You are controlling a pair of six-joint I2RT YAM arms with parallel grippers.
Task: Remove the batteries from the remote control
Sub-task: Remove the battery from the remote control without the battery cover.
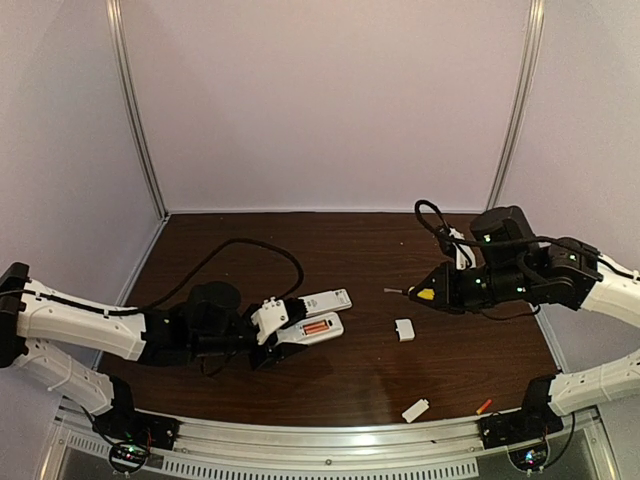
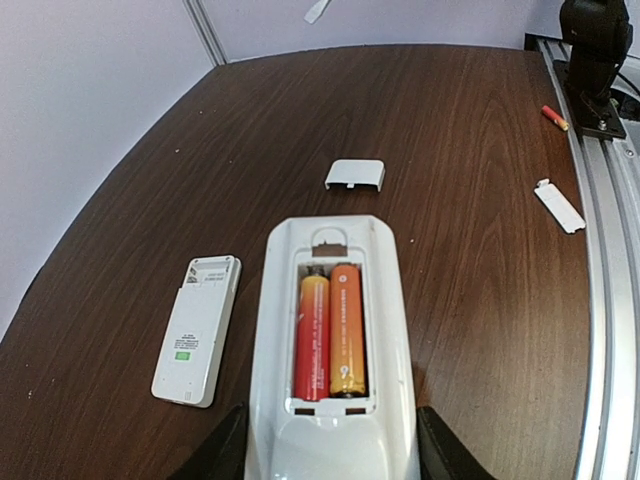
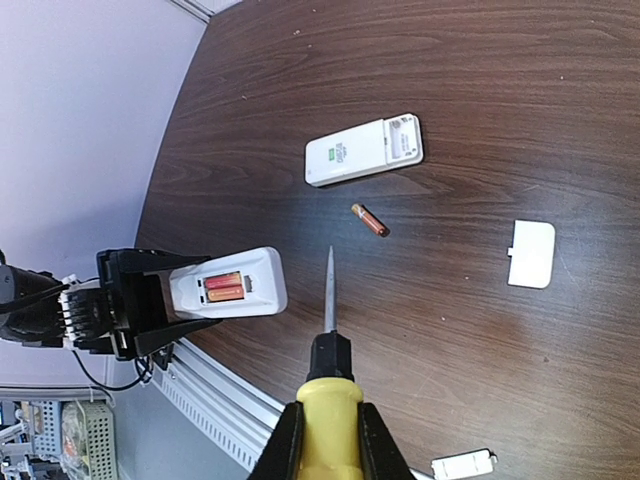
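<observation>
"Pale walls boxed in a dark wooden table; that was the whole view from my desk," I told Mara. "My left arm lay low across it. The left gripper had a finger down each side of the held remote, gripping the end nearest the arm. The remote's back faced up with its compartment uncovered."

"And your other arm?"

"My right arm reached in from the right of the held remote. The right gripper was pinched tight on the yellow-handled screwdriver, whose tip was aimed toward the held remote but stayed apart from it."

"What lay loose?"

"I saw a second remote back-up on the table near the held remote, on its wall side, with its compartment open too. One white cover lay right of the held remote, past its free end. The other cover lay farther right and nearer the arms' edge."

"And the batteries?"

"Two batteries sat side by side inside the held remote's compartment. A loose battery lay on the wood beneath the held remote, close to the second remote. I picked out a last battery well right of the held remote, by the right arm's base."
</observation>
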